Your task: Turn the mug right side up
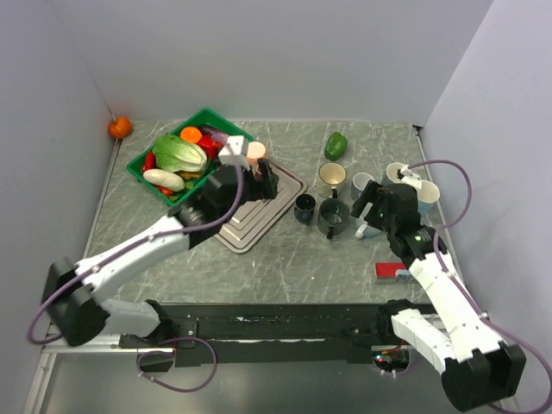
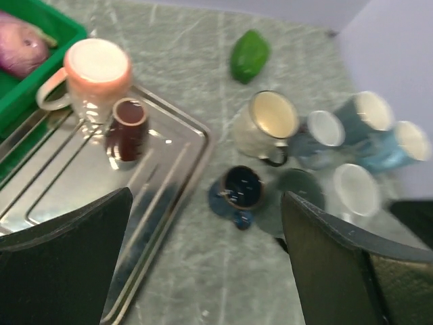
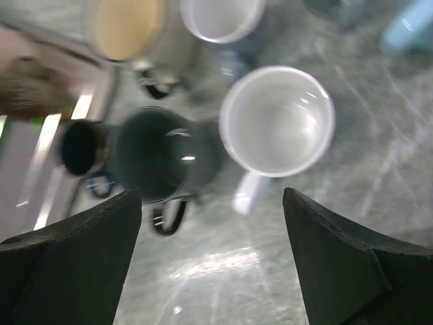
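Observation:
A pink mug (image 2: 97, 73) stands on the metal tray (image 2: 47, 196), apparently base up, handle to the left; it also shows in the top view (image 1: 256, 152). A small dark red cup (image 2: 126, 130) stands beside it. My left gripper (image 2: 208, 198) is open and empty, hovering over the tray's right edge (image 1: 261, 178), nearer than the pink mug. My right gripper (image 3: 211, 196) is open and empty above a white mug (image 3: 277, 120) and a dark green mug (image 3: 159, 156), both mouth up; in the top view it is at the right (image 1: 376, 207).
Several upright mugs cluster right of the tray: cream (image 1: 332, 178), dark blue (image 1: 304, 207), teal (image 1: 397, 172), light blue (image 1: 428, 197). A green pepper (image 1: 335, 145) lies behind them. A green basket (image 1: 138, 166) of vegetables sits left. A red object (image 1: 392, 272) lies near right.

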`<state>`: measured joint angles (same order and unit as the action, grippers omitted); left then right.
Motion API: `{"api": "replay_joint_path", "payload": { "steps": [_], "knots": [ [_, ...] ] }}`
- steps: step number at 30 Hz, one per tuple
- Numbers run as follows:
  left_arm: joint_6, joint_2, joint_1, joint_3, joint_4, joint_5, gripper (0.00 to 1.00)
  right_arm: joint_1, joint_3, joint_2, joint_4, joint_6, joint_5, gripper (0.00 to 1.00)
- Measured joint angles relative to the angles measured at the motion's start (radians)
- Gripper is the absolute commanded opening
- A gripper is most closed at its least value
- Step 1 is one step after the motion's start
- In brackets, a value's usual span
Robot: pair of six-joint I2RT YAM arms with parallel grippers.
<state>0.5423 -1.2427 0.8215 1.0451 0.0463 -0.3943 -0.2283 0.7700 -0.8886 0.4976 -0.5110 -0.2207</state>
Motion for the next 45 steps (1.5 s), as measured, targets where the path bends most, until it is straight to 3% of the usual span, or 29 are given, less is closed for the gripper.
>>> {"api": "replay_joint_path", "payload": {
  "steps": [12,14,16,25,31,45],
  "knots": [
    [-0.062,-0.452,-0.231,0.29,0.139,0.009,0.99,0.0,0.028,0.099,-0.006,0.034,0.19,0.92],
    [-0.075,-0.483,-0.28,0.307,0.133,0.03,0.91,0.0,0.028,0.099,-0.006,0.034,0.208,0.9],
    [-0.084,-0.518,-0.328,0.333,0.131,0.047,0.71,0.0,0.028,0.099,-0.007,0.034,0.223,0.88],
    [-0.119,-0.736,-0.426,0.562,0.12,0.029,0.57,0.0,0.028,0.098,-0.01,0.038,0.244,0.87],
    [-0.159,-0.859,-0.435,0.671,0.124,0.029,0.57,0.0,0.028,0.1,-0.01,0.042,0.243,0.87],
    [-0.298,-0.95,-0.468,0.692,0.123,0.121,0.57,0.0,0.028,0.124,-0.001,0.049,0.24,0.86]
  ]
}}
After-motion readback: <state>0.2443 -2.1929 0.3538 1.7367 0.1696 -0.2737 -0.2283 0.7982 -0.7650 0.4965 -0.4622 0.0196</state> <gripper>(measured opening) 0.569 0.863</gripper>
